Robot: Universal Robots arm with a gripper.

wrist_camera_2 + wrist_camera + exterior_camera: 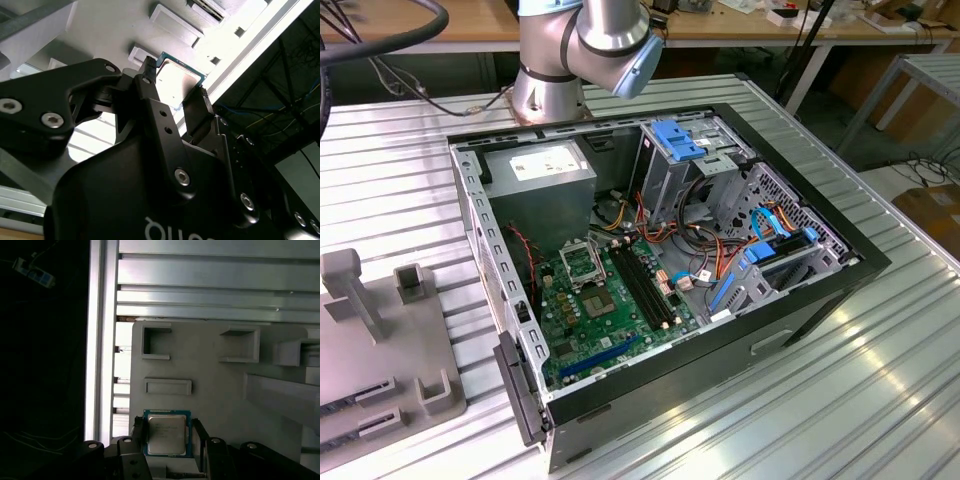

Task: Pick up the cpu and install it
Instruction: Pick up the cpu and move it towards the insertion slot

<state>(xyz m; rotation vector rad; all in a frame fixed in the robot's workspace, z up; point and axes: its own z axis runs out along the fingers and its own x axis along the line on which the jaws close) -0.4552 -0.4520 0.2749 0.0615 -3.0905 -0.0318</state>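
The cpu (166, 433), a small square chip with a silvery top and thin bluish rim, sits between the two black fingers of my gripper (168, 436) over the grey fixture plate (210, 370). In the second wrist view the cpu (177, 80) lies at the fingertips (148, 65) of the gripper (175, 80), and both fingers touch its edges. In the exterior view the open computer case (820, 290) holds the green motherboard (620, 330), with the silvery metal-framed socket (582, 265) near its back.
The grey fixture plate (380, 370) with raised holders lies at the exterior view's left of the case. The arm's base (548, 80) stands behind the case. Drive cages and cables (720, 200) crowd the case's right half. The ribbed metal table edge (102, 340) runs beside the plate.
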